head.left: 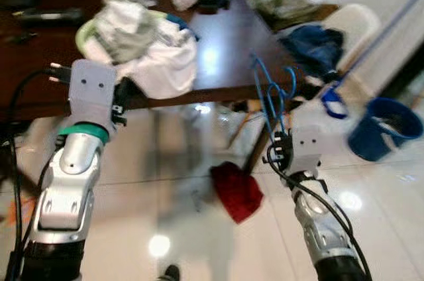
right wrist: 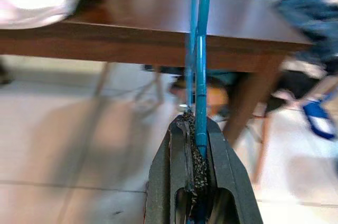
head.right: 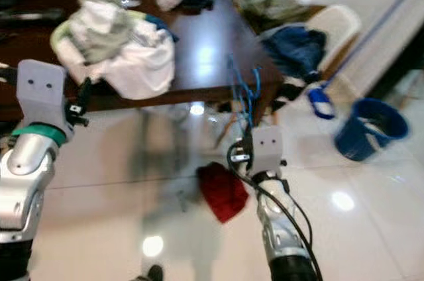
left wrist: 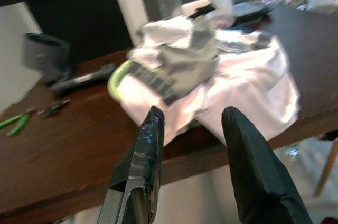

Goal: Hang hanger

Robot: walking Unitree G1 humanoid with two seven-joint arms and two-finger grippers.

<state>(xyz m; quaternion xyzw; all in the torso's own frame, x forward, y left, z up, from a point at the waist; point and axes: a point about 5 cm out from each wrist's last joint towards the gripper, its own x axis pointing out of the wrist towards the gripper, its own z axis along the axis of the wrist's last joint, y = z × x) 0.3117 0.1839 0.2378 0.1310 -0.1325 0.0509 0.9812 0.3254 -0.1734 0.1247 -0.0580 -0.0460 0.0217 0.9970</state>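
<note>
Blue wire hanger [head.left: 270,99], held upright before the dark wooden table [head.left: 225,42], clamped between the closed fingers of the right gripper [right wrist: 196,145]. Left gripper [left wrist: 193,129], fingers apart and empty, faces the heap of white laundry [head.left: 149,46]. To hang well, the hook probably needs to stay upright until it meets a rail. No legible writing.

left gripper [left wrist: 193,121] raised, fingers parted, right gripper [right wrist: 196,129] fingers clamped together
</note>
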